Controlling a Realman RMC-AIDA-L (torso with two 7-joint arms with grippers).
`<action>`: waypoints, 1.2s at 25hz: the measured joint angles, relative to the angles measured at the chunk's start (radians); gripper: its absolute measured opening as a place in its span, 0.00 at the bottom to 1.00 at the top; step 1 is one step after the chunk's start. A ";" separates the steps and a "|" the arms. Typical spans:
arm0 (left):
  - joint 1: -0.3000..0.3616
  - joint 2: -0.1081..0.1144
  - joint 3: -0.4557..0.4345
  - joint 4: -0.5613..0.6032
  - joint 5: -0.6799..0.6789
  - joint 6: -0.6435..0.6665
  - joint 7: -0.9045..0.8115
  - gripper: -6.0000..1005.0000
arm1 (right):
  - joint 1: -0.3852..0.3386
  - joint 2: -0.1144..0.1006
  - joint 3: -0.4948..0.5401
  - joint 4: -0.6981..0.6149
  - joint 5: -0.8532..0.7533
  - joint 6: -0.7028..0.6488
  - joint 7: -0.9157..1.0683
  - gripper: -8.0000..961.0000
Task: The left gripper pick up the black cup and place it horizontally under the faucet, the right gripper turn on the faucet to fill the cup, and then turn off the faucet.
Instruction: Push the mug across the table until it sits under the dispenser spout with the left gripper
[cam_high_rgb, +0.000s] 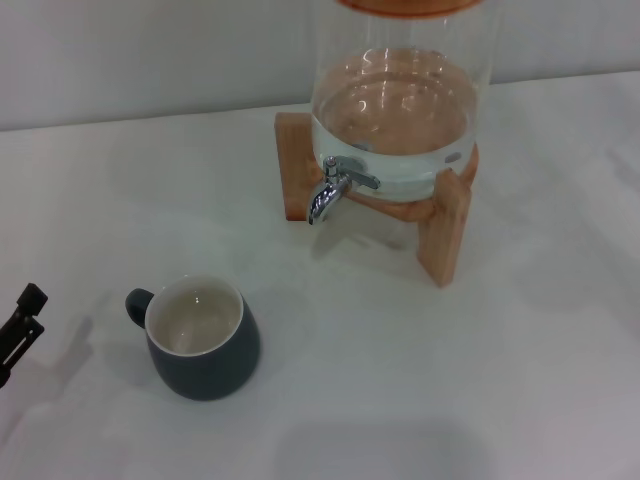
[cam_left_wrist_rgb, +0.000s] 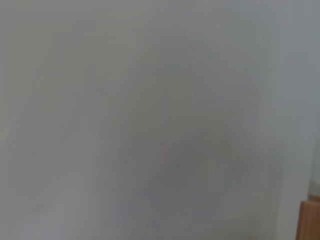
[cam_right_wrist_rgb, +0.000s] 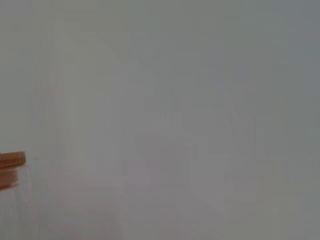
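Over at the head view's far left edge, only a black bit of my left gripper (cam_high_rgb: 20, 325) pokes in, touching nothing, and I can't tell how open it is. Cup (cam_high_rgb: 200, 338) sits upright on the table (cam_high_rgb: 480, 380), well apart from it, handle toward my left. Faucet (cam_high_rgb: 335, 188) is up on the dispenser (cam_high_rgb: 400, 110), beyond the cup. No readable writing anywhere.

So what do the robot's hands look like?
Only a bit of the left gripper shows, at the head view's left edge: thin, black, angular pieces like a small claw. No cables, labels or markings can be made out on it. The right gripper is out of sight in every picture.
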 joint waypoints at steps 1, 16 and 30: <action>-0.001 0.000 0.001 -0.001 0.002 0.010 0.000 0.88 | 0.000 0.000 0.000 0.000 0.000 0.000 0.000 0.84; -0.065 -0.001 0.003 -0.045 0.082 0.125 0.036 0.88 | -0.005 0.003 0.002 -0.006 0.000 0.003 0.002 0.84; -0.092 -0.001 0.003 -0.045 0.159 0.182 0.078 0.88 | -0.002 0.000 0.003 -0.002 0.025 0.004 -0.001 0.84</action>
